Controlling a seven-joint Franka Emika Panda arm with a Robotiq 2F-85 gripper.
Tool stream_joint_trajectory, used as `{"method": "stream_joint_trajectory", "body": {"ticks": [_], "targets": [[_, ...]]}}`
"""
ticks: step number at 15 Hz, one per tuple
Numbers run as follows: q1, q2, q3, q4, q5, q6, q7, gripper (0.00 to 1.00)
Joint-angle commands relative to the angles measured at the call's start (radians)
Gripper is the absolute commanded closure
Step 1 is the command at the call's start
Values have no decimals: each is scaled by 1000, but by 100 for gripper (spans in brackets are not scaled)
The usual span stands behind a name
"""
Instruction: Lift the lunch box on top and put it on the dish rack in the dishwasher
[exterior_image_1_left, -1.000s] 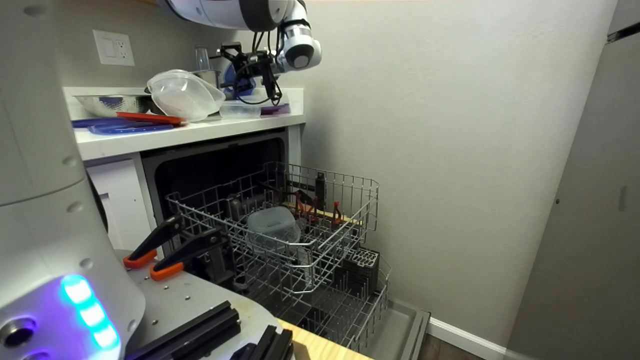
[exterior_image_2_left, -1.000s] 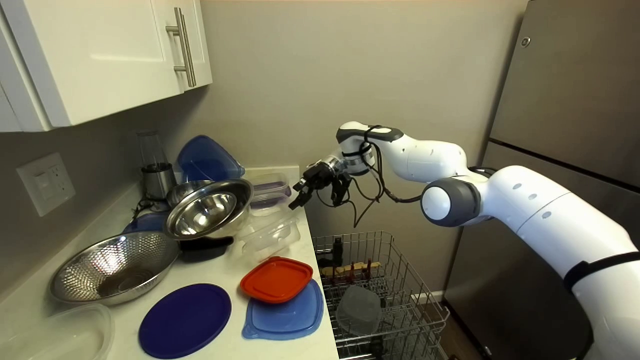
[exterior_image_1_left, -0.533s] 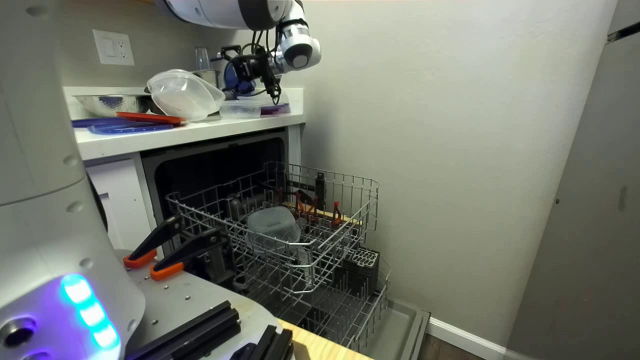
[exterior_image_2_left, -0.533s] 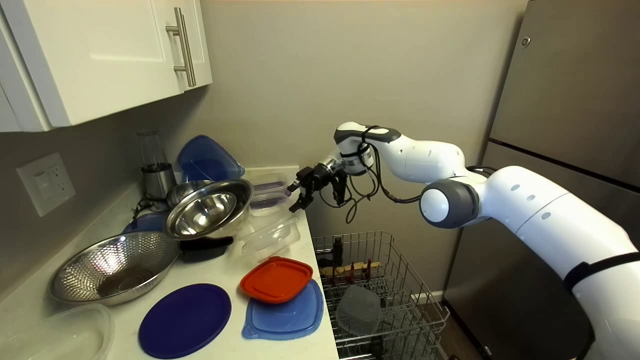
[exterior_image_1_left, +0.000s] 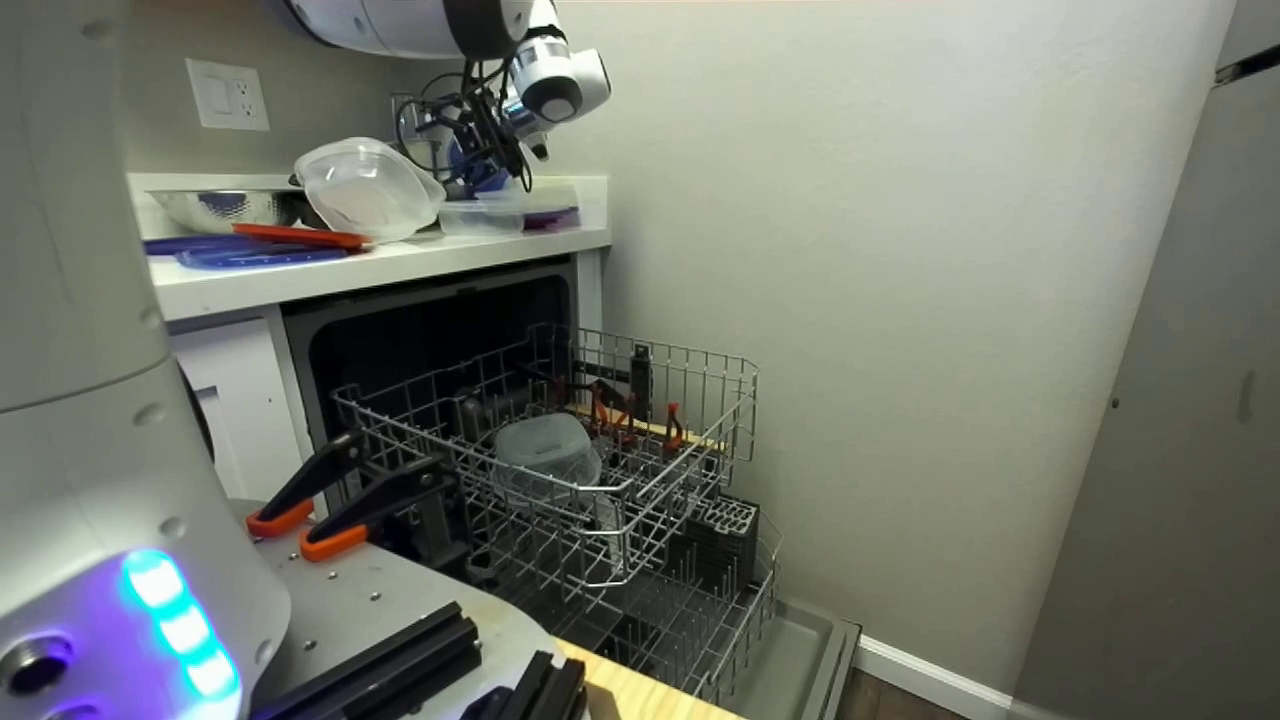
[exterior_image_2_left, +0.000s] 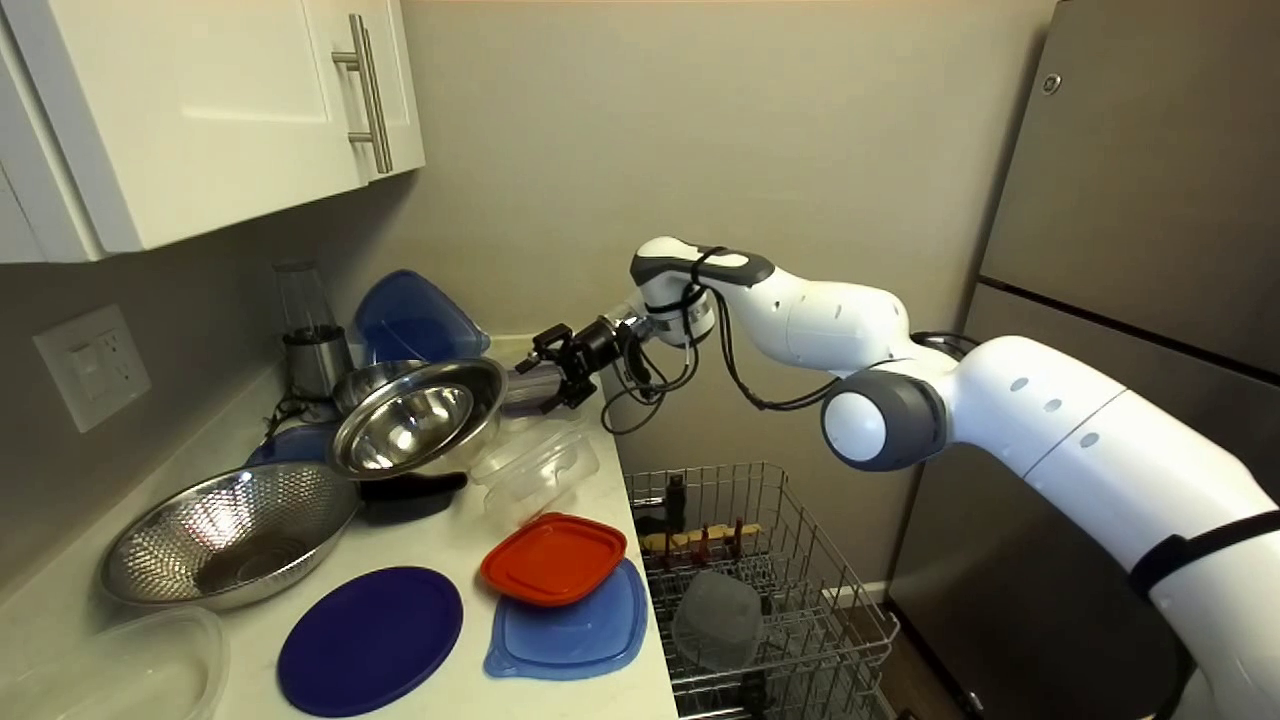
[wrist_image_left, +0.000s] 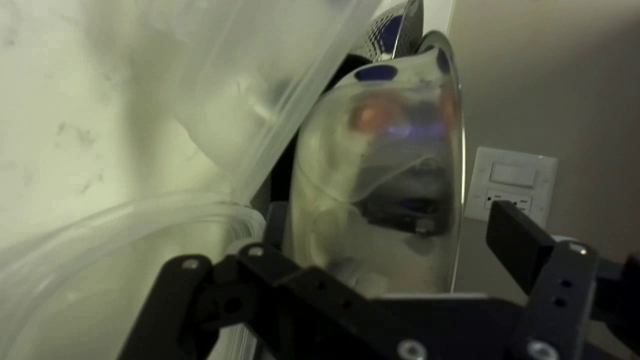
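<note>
Lunch box (exterior_image_1_left: 368, 190) on counter (exterior_image_2_left: 540, 700); tub (exterior_image_2_left: 718, 622) in dish rack (exterior_image_1_left: 602, 489).

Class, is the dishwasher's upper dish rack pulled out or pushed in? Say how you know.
Pulled out: in both exterior views the upper dish rack juts past the edge of the counter.

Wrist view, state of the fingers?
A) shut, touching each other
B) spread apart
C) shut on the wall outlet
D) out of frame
B: the fingers stand wide apart, with the shiny steel bowl showing in the gap between them.
</note>
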Motion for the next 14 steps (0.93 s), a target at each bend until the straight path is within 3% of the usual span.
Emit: {"method": "stream_joint_trajectory", "body": {"ticks": [1, 8, 9, 14], "targets": [[27, -38, -58, -7, -42, 47, 125, 0], [33, -72, -141, 21, -126, -120, 317, 0], [0, -33, -52, 98, -210, -165, 372, 0], [-31, -28, 38, 144, -344, -342, 483, 0]]}}
